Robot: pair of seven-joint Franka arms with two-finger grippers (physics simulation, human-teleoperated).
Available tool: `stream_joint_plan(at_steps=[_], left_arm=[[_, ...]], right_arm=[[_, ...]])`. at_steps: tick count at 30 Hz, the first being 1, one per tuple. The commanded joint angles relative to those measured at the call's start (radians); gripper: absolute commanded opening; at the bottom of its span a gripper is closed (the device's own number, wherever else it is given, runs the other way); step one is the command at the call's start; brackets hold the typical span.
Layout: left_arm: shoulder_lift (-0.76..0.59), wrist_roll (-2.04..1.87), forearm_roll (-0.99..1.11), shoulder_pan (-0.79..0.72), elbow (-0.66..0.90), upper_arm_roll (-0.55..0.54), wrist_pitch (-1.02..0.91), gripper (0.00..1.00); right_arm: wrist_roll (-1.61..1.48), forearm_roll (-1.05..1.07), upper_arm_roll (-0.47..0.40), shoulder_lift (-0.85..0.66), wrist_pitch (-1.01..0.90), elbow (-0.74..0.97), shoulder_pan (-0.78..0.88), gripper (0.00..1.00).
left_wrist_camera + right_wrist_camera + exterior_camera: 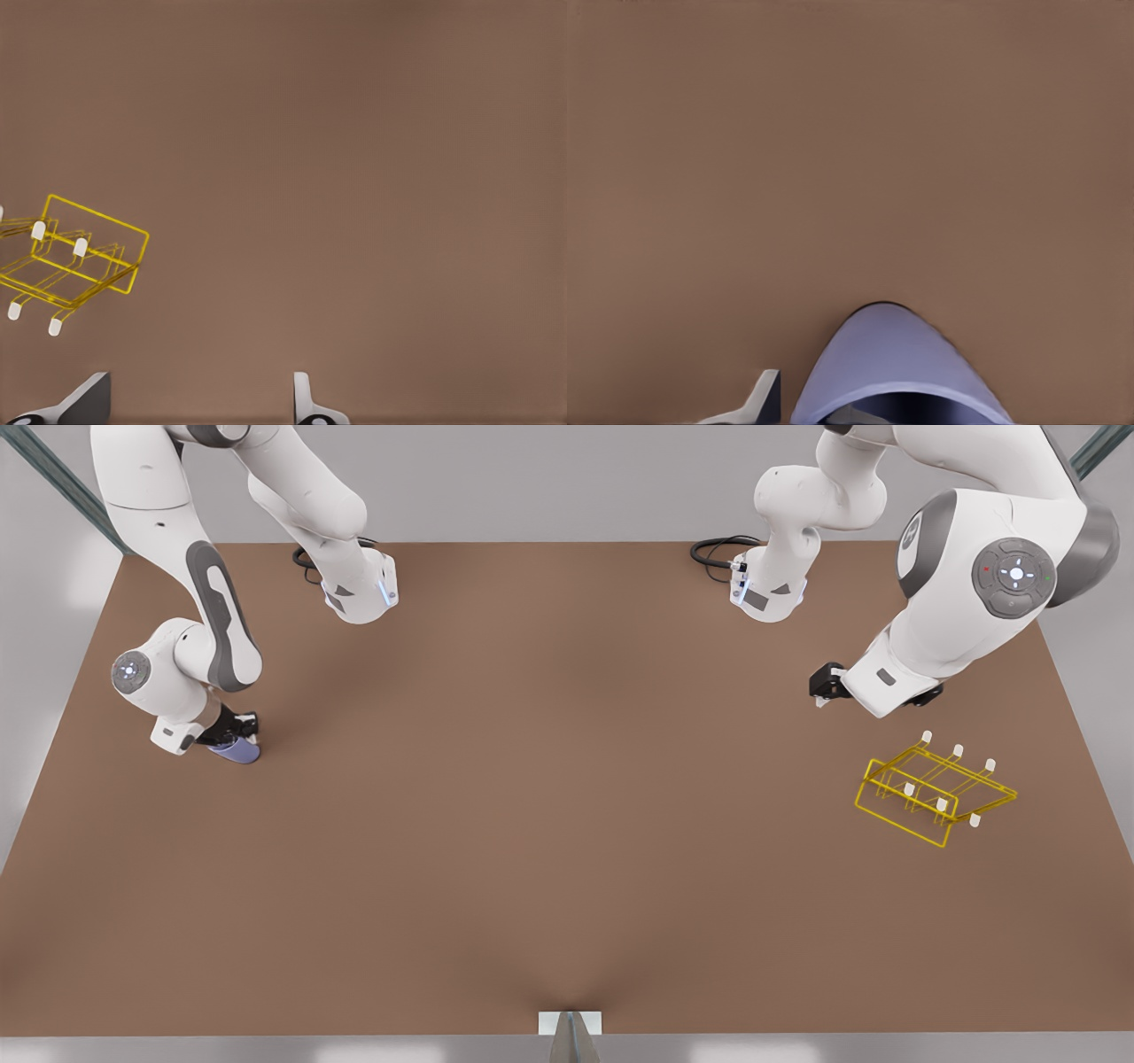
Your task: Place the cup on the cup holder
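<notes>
Your right tool sits near the surface's edge on the front view's left, about midway along that edge, and it is clamped on the cup. The cup is tilted in the grip, its lavender-blue body poking out below the dark fingers. In the right wrist view you see the cup close up, its curved wall rising over the brown surface with one pale fingertip just beside it. Whether the cup touches the surface or is held just above it, you cannot tell.

Your left tool hangs over the opposite side, near the edge on the front view's right. In the left wrist view its two fingertips stand apart with only bare surface between them, so that tool is spread and holds nothing.

The cup holder stands on the surface near the edge on the front view's right, close to the left tool and towards the camera from it. Its yellow wire frame carries short white-tipped pegs, and the left wrist view shows the cup holder off to one side of the fingers. Cup and cup holder are well apart, on opposite sides of the surface.
</notes>
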Motion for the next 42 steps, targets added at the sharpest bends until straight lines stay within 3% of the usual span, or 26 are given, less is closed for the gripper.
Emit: stream_joint_plan(at_steps=[1,7,13,19,27,32,37,42], left_arm=[[0.002,-0.001,0.000,0.000,0.000,0.000,-0.001,1.00],[0.002,-0.007,0.002,0.000,0.002,-0.026,-0.001,1.00],[0.004,-0.008,0.000,0.000,0.002,-0.029,-0.001,1.00],[0.004,-0.007,0.000,0.000,0.002,-0.029,-0.007,1.00],[0.002,-0.007,0.000,0.000,0.002,-0.029,-0.008,1.00],[0.002,-0.007,0.000,0.000,0.002,-0.029,-0.008,1.00],[0.004,-0.007,0.000,-0.001,0.002,-0.031,-0.008,1.00],[0.002,-0.008,0.000,-0.001,0.002,-0.031,-0.008,1.00]], right_arm=[[-0.095,-0.029,0.000,0.006,0.007,0.006,-0.003,0.21],[-0.100,-0.032,0.003,0.004,-0.022,0.046,-0.003,0.21],[0.024,0.103,0.118,-0.042,-0.561,0.362,0.006,0.21],[0.277,0.453,0.123,0.029,-0.795,0.568,0.228,0.21],[0.817,1.013,0.121,0.437,-0.748,1.014,0.638,0.21],[1.179,1.080,0.110,0.883,-0.797,1.621,0.863,0.21],[1.207,1.082,0.110,1.038,-0.791,1.706,0.911,0.21],[1.124,1.249,0.112,1.096,-0.778,1.706,0.987,0.21]])
